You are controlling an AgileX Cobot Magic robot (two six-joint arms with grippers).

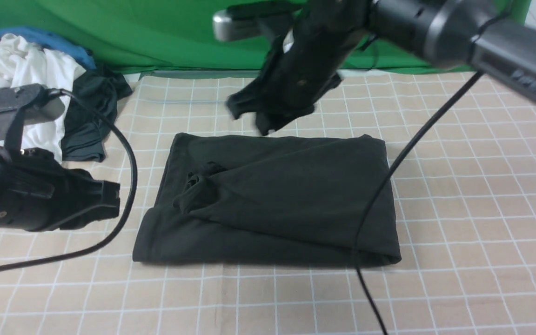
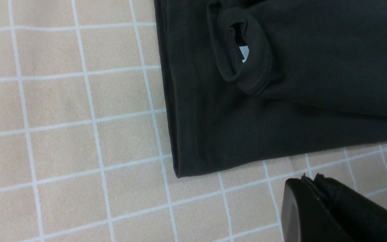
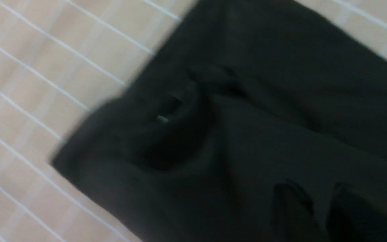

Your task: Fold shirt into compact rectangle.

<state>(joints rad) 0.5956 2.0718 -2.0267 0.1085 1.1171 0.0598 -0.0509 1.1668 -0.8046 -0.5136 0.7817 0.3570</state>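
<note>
The black shirt [image 1: 286,195] lies folded into a rough rectangle at the middle of the checked cloth, its collar [image 1: 198,179] bunched on the left side. In the left wrist view the collar [image 2: 244,64] shows a white label [image 2: 244,52]. My left gripper [image 1: 112,200] hangs left of the shirt, shut and empty, and its tips [image 2: 309,178] sit just off a shirt corner [image 2: 183,168]. My right gripper [image 1: 254,118] hovers over the shirt's far edge. In the blurred right wrist view it [image 3: 314,198] stands a little open over the shirt [image 3: 281,117], with nothing seen between its fingers.
A pile of white and blue garments [image 1: 21,70] and a smaller dark garment [image 1: 91,111] lie at the back left. The right arm's cable [image 1: 389,177] hangs across the shirt's right side. The left arm's cable [image 1: 128,186] loops beside the shirt. A green backdrop [image 1: 156,32] closes the far side.
</note>
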